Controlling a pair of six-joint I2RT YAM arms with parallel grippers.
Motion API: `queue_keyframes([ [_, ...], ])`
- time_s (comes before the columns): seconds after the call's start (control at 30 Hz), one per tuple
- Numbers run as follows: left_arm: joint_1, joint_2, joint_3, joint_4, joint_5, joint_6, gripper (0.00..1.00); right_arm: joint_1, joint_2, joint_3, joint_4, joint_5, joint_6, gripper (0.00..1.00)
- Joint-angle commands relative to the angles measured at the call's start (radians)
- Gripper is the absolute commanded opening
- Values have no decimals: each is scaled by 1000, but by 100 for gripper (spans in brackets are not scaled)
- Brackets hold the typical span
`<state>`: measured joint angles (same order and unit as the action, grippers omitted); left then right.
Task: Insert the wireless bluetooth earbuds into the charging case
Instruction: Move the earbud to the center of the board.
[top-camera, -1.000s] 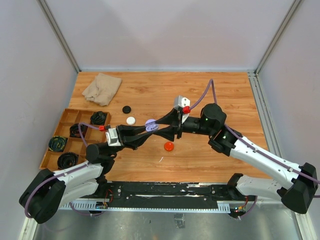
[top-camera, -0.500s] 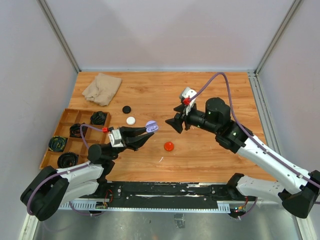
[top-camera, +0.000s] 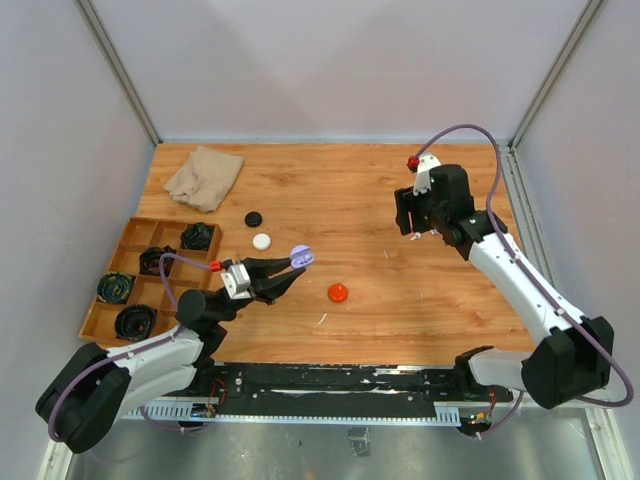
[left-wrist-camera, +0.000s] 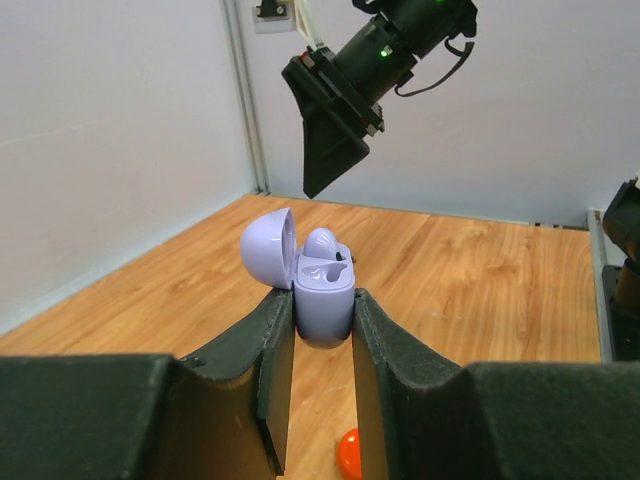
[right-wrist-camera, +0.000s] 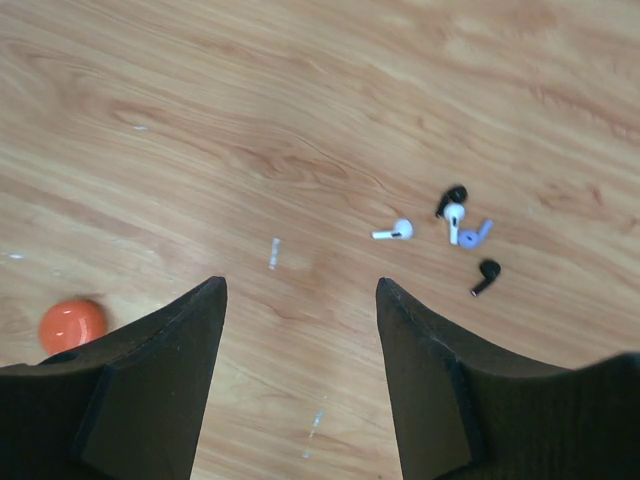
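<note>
Up and to the left of the red puck (top-camera: 338, 292), clear of the table (right-wrist-camera: 300, 120): my left gripper (left-wrist-camera: 320, 300) pinches the lilac charging case (left-wrist-camera: 324, 290) low on its body, a pad flat against each side. The lid (left-wrist-camera: 267, 247) is hinged back and the wells face up. A pale earbud (left-wrist-camera: 321, 243) appears to sit in one well. The other well looks vacant, but the angle is shallow and I can't be sure.

My right gripper (right-wrist-camera: 300, 290) hangs high, well to the right of the puck and beyond it. Its fingers are spread, with nothing between them.

Loose buds lie on bare wood well apart from the puck, toward the opposite side of the right wrist view:
- A white earbud (right-wrist-camera: 392, 232) lies nearest the puck, on its own.
- A black earbud (right-wrist-camera: 453, 195), a second white earbud (right-wrist-camera: 453, 222) and a lilac earbud (right-wrist-camera: 474, 235) are bunched together; I can't tell whether the white and lilac touch.
- A second black earbud (right-wrist-camera: 486, 276) lies just beside that bunch.

Step, as I judge it: the lilac pair is half done, with one bud in and its mate to fetch.

Next move calls for:
- The right gripper comes down over the lilac bud, with its fingers narrowed enough to miss the white neighbour.
- It takes the bud cleanly and does not sweep the bunch.
- The left gripper holds the case level and steady, open side up, until the bud arrives.
</note>
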<state>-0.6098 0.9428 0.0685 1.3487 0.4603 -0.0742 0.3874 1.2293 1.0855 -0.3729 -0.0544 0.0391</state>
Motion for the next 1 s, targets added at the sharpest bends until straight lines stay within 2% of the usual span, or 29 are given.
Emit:
queue_keyframes([
  [0.0,-1,-21,-28,-35,-24,57,0,-93,65,34,-55,51,44,62],
  [0.17,-1,-16,-40,-42,-16,67,0,-203,169,60,-54,45,57,58],
  [0.47,-1,-74,-50,-88,-26,74,0,-344,390,154,-45,15,68,43],
  [0.7,-1,-66,-48,-88,-18,69,0,-376,567,233,-44,12,85,37],
  [0.97,-1,-64,-47,-89,-13,68,0,-398,687,283,-46,25,115,30],
])
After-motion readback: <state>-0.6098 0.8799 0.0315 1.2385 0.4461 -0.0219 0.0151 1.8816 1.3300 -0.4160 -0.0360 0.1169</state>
